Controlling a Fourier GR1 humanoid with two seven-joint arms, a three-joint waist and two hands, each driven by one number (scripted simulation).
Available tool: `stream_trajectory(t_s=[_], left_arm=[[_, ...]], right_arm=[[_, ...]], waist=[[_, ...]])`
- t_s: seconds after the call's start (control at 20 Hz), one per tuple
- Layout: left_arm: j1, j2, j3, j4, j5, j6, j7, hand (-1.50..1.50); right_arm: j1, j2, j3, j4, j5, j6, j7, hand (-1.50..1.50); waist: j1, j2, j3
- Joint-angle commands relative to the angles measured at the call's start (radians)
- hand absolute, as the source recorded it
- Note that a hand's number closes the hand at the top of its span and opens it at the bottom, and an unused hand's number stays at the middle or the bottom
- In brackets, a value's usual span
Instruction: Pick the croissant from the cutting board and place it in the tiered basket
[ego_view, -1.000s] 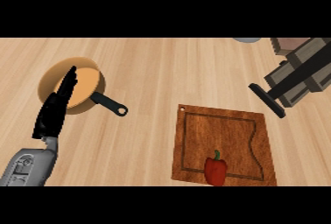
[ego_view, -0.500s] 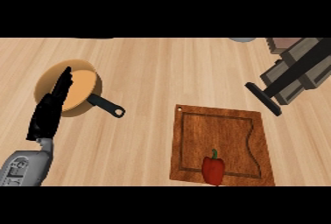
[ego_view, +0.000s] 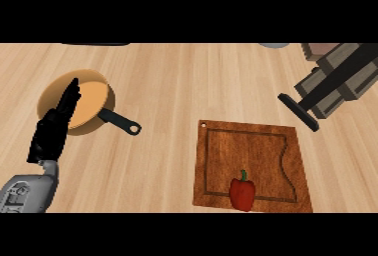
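No croissant shows anywhere in the head view. The wooden cutting board (ego_view: 251, 150) lies at the lower right and carries only a red bell pepper (ego_view: 242, 192) near its front edge. The tiered basket is at the upper right, partly behind my right forearm. My left hand (ego_view: 55, 125) is at the left, fingers straight and open, stretched over the rim of a frying pan and holding nothing. My right forearm (ego_view: 336, 82) slants in from the upper right corner and ends in a flat black part (ego_view: 298, 111) above the counter. Whether its fingers are open or shut cannot be made out.
A tan frying pan (ego_view: 92, 97) with a black handle (ego_view: 119, 121) sits at the left, partly under my left hand. A grey object (ego_view: 274, 45) and a dark one (ego_view: 96, 44) are cut off at the far edge. Bare wooden counter (ego_view: 184, 80) spans the middle.
The left hand has shifted a little to the left over the pan. The right forearm has drifted slightly up and away. The pepper and board keep their places.
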Motion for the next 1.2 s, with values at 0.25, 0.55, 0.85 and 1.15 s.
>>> stream_trajectory(t_s=[0.25,0.55,0.85,1.15], left_arm=[[-0.004,-0.020,0.014,0.050,-0.019,0.013,-0.017,0.00],[0.021,-0.022,0.014,0.017,-0.030,0.019,-0.016,0.00],[0.019,-0.029,0.017,0.011,-0.043,0.027,-0.010,0.00],[0.061,-0.025,0.020,-0.045,-0.033,0.008,0.010,0.00]], right_arm=[[0.086,-0.005,-0.091,-0.051,-0.119,-0.007,-0.053,1.50],[0.208,0.047,-0.207,-0.099,-0.238,-0.127,0.051,-1.50],[0.204,0.029,-0.192,-0.232,-0.244,-0.240,0.013,-1.50],[0.244,0.034,-0.159,-0.357,-0.228,-0.323,0.018,-1.50]], waist=[[-0.027,-0.007,0.000],[-0.036,-0.012,0.001],[-0.036,-0.013,0.000],[-0.035,-0.017,0.001]])
